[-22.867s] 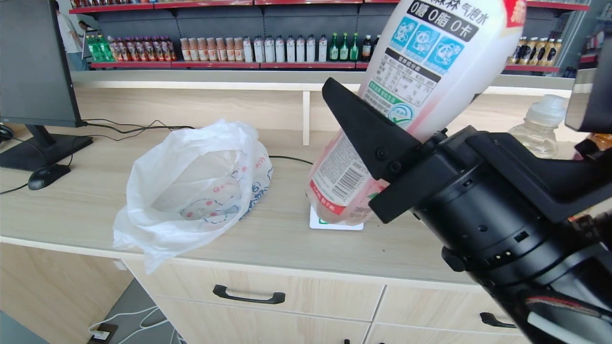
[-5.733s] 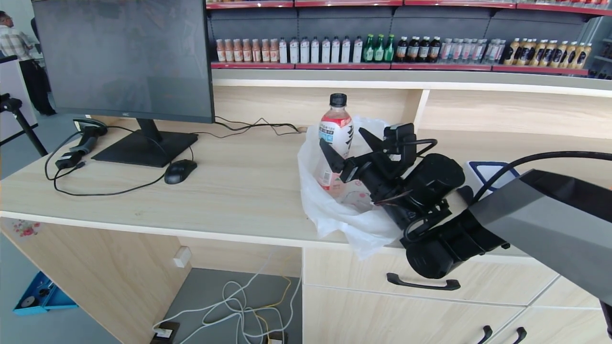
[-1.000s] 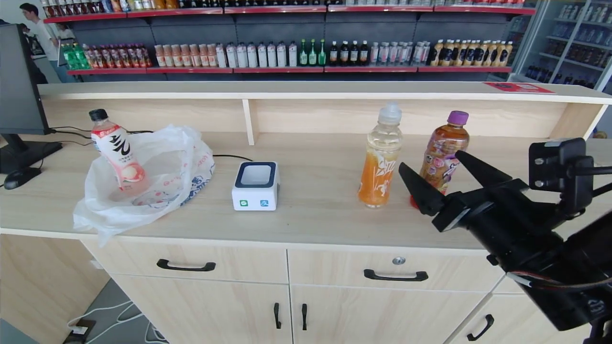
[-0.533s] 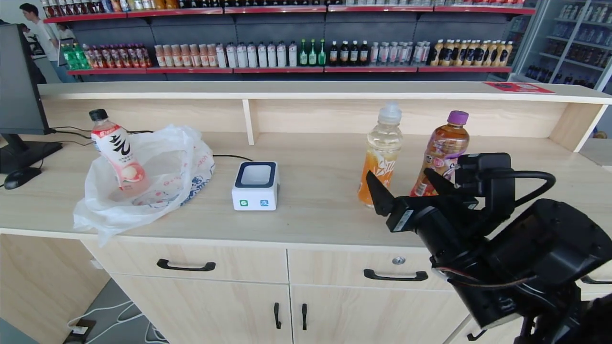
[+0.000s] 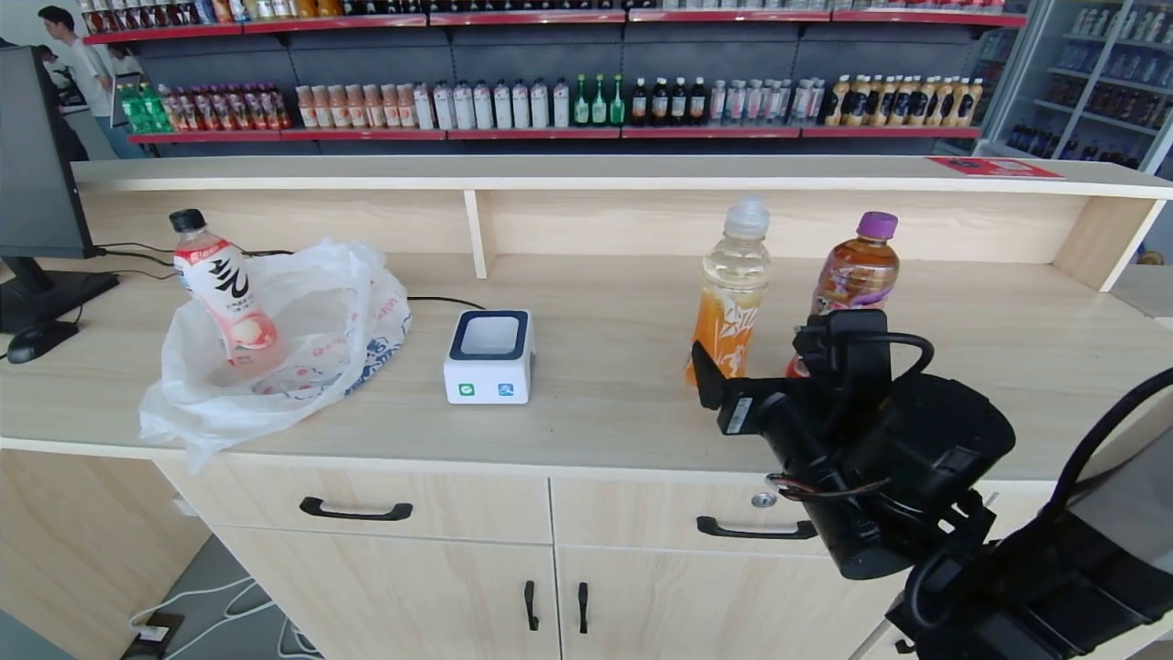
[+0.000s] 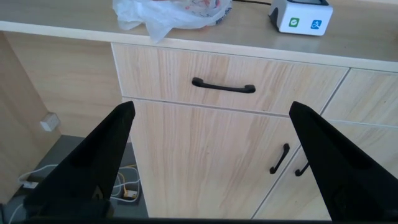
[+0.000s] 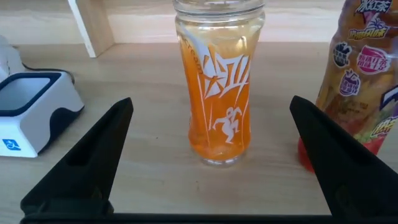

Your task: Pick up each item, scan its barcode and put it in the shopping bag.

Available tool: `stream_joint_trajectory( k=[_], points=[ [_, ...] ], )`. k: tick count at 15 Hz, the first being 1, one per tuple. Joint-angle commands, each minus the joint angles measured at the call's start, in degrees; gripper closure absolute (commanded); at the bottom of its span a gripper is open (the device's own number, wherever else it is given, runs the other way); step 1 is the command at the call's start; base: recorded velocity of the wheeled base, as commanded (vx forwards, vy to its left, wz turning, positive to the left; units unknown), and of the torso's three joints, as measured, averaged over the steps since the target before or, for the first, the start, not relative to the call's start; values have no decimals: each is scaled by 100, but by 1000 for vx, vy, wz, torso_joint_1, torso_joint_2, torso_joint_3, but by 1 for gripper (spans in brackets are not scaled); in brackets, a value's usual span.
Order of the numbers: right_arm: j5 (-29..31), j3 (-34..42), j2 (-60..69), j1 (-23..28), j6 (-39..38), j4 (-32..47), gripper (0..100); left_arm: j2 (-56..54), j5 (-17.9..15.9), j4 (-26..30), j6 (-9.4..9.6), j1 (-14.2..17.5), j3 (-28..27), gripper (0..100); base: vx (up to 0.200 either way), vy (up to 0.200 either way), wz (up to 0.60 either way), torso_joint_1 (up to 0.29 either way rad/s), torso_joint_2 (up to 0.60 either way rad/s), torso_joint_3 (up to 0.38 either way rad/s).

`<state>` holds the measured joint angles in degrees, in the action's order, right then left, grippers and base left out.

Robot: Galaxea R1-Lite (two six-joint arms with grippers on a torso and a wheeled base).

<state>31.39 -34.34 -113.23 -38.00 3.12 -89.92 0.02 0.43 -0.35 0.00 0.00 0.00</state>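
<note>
On counter (image 5: pixel 605 403), at 3 o'clock of scanner (image 5: pixel 488 356): orange bottle (image 5: pixel 730 302), upright, with purple-cap bottle (image 5: pixel 857 275) just beside at 3 o'clock. Right gripper (image 7: pixel 211 109): hangs at 6 o'clock of orange bottle, fingers spread, touching nothing. Left gripper (image 6: pixel 211 106): spread wide, faces drawer (image 6: pixel 224 68) below counter. Bag (image 5: pixel 275 367): lies at 9 o'clock of scanner, holds pink bottle (image 5: pixel 223 293), tilted.

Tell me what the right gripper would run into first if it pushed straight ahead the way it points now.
The orange bottle: it stands upright on the counter, centred in front of the open right gripper. The purple-capped bottle is off to one side, likely outside that line, though depth is hard to judge.
</note>
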Motion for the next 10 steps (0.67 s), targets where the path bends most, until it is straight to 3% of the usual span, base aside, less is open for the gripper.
stream_joint_trajectory(
  k=[1,4,7,10],
  points=[
    [-10,-20,-173,100,4,-8,0,6,1,0,0,0,0,0,0,0,0,0,0,0],
    [-19,-29,-270,100,-4,-8,0,-2,10,-17,-62,0,0,0,0,0,0,0,0,0],
    [-19,-38,-226,91,-4,-8,0,-2,1,-17,-44,0,0,0,200,0,0,-6,-1,2],
    [-28,-125,-270,82,-13,-8,0,6,1,-17,-44,0,0,0,0,0,0,0,0,0]
  ],
)
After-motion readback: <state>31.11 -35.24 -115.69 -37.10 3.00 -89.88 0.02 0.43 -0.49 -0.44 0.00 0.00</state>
